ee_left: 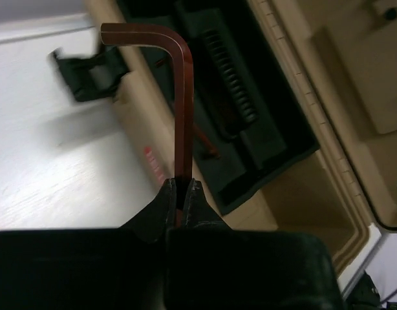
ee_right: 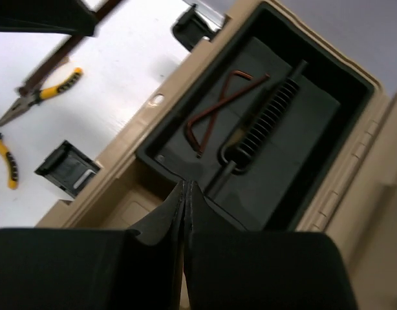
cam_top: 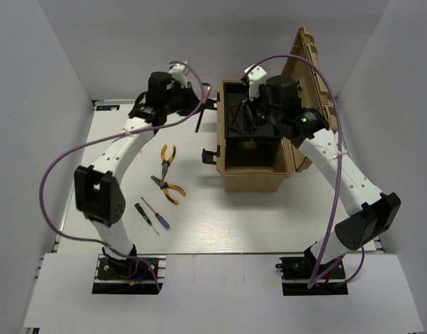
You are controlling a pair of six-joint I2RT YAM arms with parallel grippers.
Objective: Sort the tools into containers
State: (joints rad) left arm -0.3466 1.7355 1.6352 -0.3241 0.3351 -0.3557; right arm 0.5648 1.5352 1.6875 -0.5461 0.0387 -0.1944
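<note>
My left gripper (ee_left: 183,182) is shut on the long arm of a dark reddish L-shaped hex key (ee_left: 183,97). It holds the key just left of the open tan toolbox (cam_top: 255,177), near the box's far-left corner. From above, that gripper (cam_top: 207,89) has the hex key (cam_top: 202,115) hanging below it. My right gripper (ee_right: 186,183) is shut on nothing, over the edge of the black tray (ee_right: 295,148) inside the box. Two yellow-handled pliers (cam_top: 167,156) (cam_top: 169,189) lie on the table, with a green-handled screwdriver (cam_top: 142,209) and a blue-handled one (cam_top: 161,221).
The tray holds two crossed reddish hex keys (ee_right: 218,110) and a black ribbed tool (ee_right: 263,123). The toolbox lid (cam_top: 311,76) stands open at the right. Black latches (cam_top: 211,154) stick out of the box's left wall. White walls enclose the table.
</note>
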